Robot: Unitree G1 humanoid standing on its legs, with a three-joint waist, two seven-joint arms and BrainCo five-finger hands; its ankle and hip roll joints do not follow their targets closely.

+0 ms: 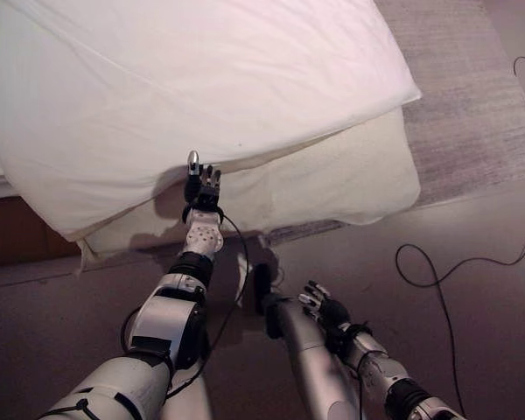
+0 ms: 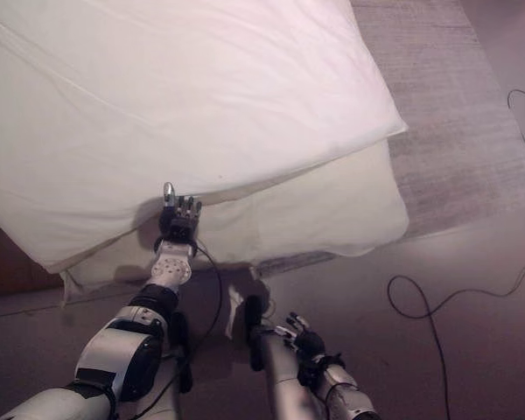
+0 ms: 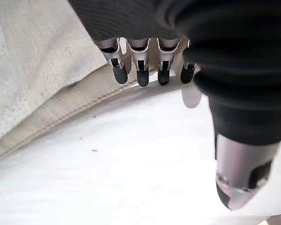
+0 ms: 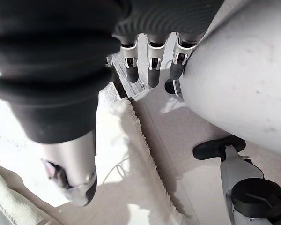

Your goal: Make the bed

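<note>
A thick white duvet point(image 1: 201, 87) covers the bed, its near edge hanging over a cream blanket point(image 1: 332, 184) that sticks out below it. My left hand point(image 1: 203, 188) reaches up to that edge. In the left wrist view its fingertips point(image 3: 140, 70) rest at the seam where the white duvet point(image 3: 131, 164) meets the beige hem point(image 3: 61, 110), the thumb held apart and nothing gripped. My right hand point(image 1: 325, 311) hangs low over the floor, away from the bed, with relaxed fingers point(image 4: 152, 65) and nothing in it.
A grey rug point(image 1: 472, 96) lies to the right of the bed. Dark wood of the bed frame point(image 1: 17, 232) shows at the left under the bedding. The blanket's fringed edge hangs from the bed.
</note>
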